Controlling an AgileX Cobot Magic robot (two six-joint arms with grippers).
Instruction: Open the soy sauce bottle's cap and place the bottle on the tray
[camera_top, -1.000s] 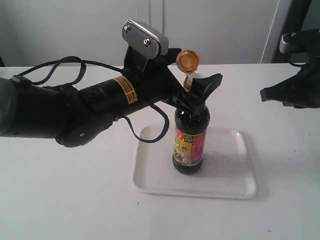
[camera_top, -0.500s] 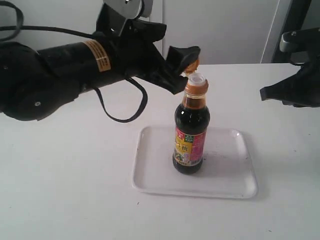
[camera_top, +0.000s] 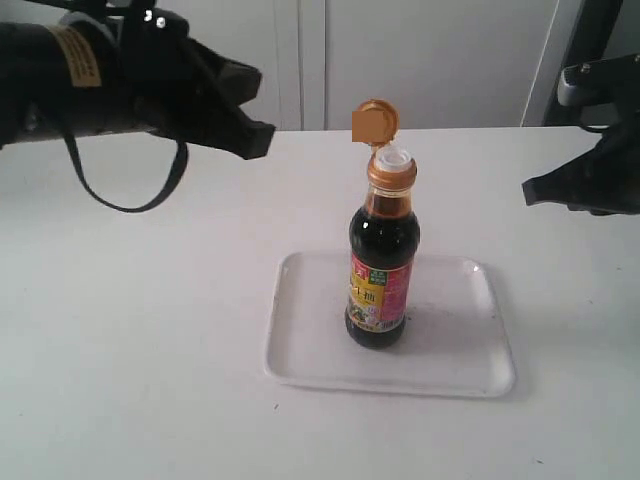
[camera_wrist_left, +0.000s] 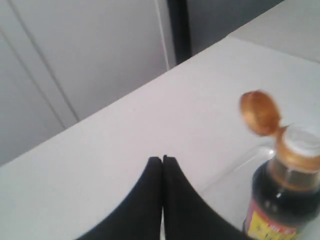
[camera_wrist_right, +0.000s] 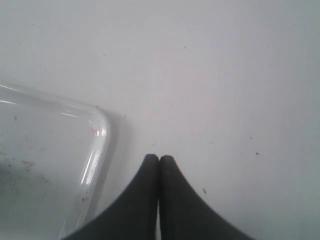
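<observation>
The left gripper (camera_wrist_left: 162, 161), fingers pressed together on nothing, is being pulled up and away to the left; 1 second back it was wide open up by the soy sauce bottle (camera_top: 381, 262) cap. The right gripper (camera_wrist_right: 159, 160) is being kept closed and empty too. The cap (camera_top: 375, 121) is flipped open, and the bottle's being left upright on the tray (camera_top: 460, 362), so it's basically done.

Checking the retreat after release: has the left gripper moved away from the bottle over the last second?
Yes. The left gripper has pulled back left and up, clear of the soy sauce bottle standing on the tray.
</observation>
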